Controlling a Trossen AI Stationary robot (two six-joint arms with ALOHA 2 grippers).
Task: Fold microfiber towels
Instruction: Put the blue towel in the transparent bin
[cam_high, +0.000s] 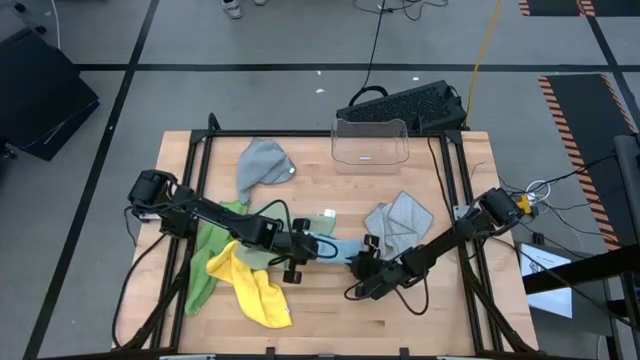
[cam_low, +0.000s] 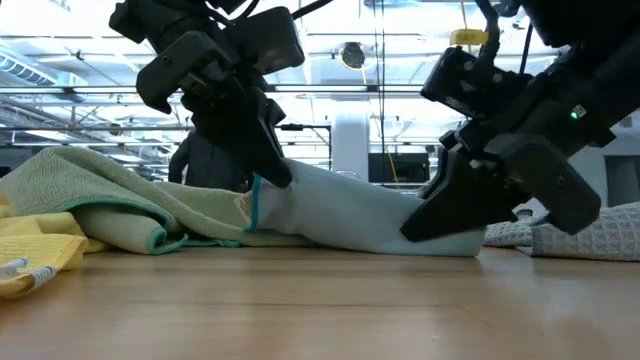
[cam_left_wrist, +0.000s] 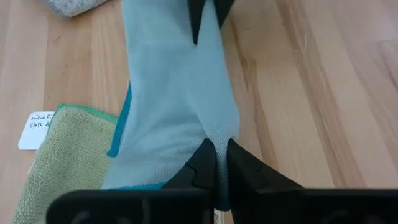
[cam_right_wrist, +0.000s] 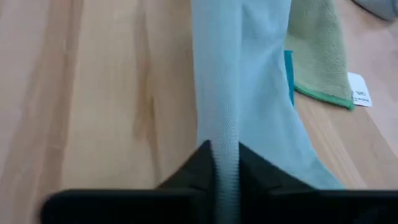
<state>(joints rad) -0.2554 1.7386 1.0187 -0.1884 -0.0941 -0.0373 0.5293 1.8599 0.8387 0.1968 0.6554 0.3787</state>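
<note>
A light blue towel (cam_high: 342, 250) lies bunched lengthwise at the table's middle, between my two grippers. My left gripper (cam_high: 322, 247) is shut on its left end and my right gripper (cam_high: 358, 262) on its right end. A sage green towel (cam_high: 228, 232) lies partly under the blue one's left end, with a bright green towel (cam_high: 200, 282) and a yellow towel (cam_high: 256, 288) left of it. One grey towel (cam_high: 262, 165) lies at the far left, another (cam_high: 400, 222) at the right. My left gripper pinches a gathered ridge of the blue towel (cam_left_wrist: 219, 132) between its two fingers, slanting down from the table's left. That end (cam_low: 262, 195) is lifted off the table; the cloth slopes down toward the other gripper. My right gripper pinches a raised fold of the towel (cam_right_wrist: 219, 134) between its two fingers, slanting down from the table's right. This end (cam_low: 440, 238) stays low, at the tabletop. The ridge between the two grippers runs straight.
A clear plastic bin (cam_high: 370, 140) stands at the far edge, with a black box-like case behind it. A small white label (cam_high: 328, 213) lies beside the sage towel. Bare wood shows along the near edge, right of the yellow towel.
</note>
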